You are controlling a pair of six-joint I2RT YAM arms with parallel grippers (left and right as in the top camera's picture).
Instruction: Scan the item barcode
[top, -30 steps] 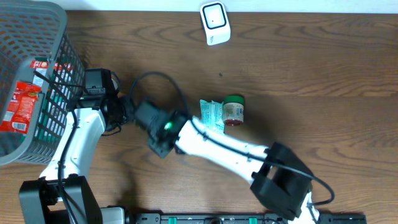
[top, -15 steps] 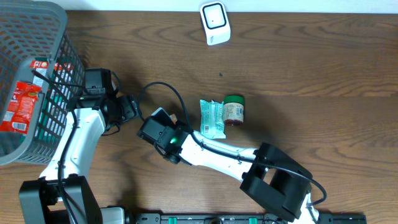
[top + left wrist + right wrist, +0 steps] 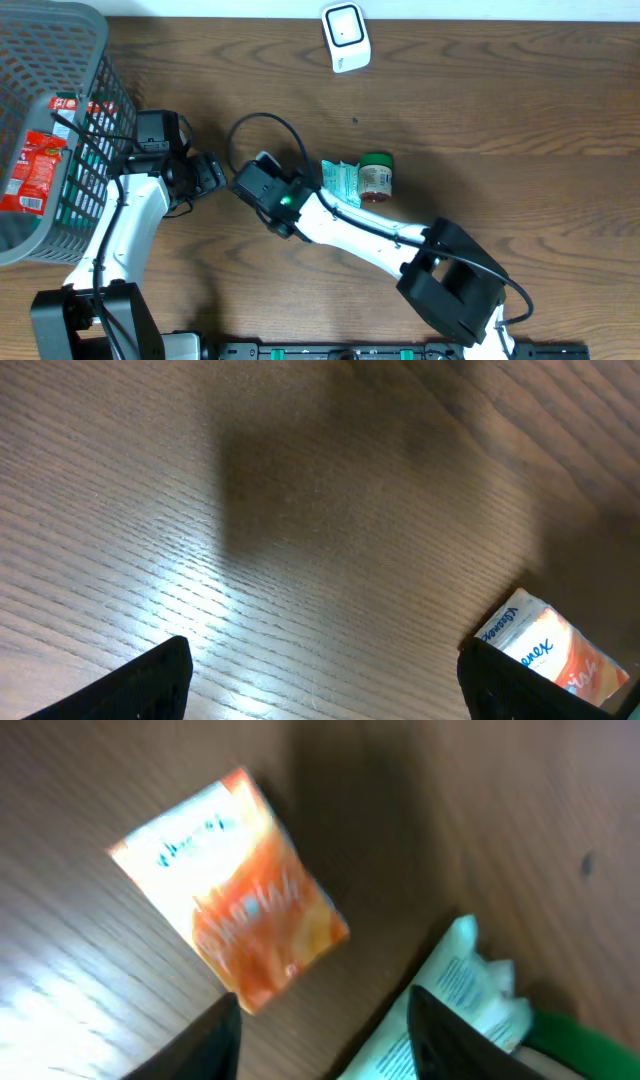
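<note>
Over the last second the left jaws have spread and now stand wide with only bare counter (image 3: 500,110) between them. In the left wrist view the orange pack (image 3: 232,885) shows just beside one finger, not gripped. The right arm (image 3: 360,235) has meanwhile drawn its wrist near, then swung it far again, so it now hangs just right of the left jaws. The right jaws are part open and hold nothing. The orange pack lies flat on the counter just beyond their tips, though that view is blurred.

Neither arm holds the pack, which I take to be the item to scan. From overhead it is hidden under the right wrist, between the two arms at left of centre. The pickup looks to be the step in hand, probably for the right arm, and the scan itself is not yet done. I cannot tell where the barcode sits.

A teal pack (image 3: 340,187) lies close to the right of the orange one, with a green-lidded jar (image 3: 377,176) touching its right side, so a wide approach could nudge them. The left jaws crowd the other side. The scanner (image 3: 346,37) stands at the far edge, well apart. The basket (image 3: 60,60) at far left holds a red packet (image 3: 30,172) and is out of the way.
</note>
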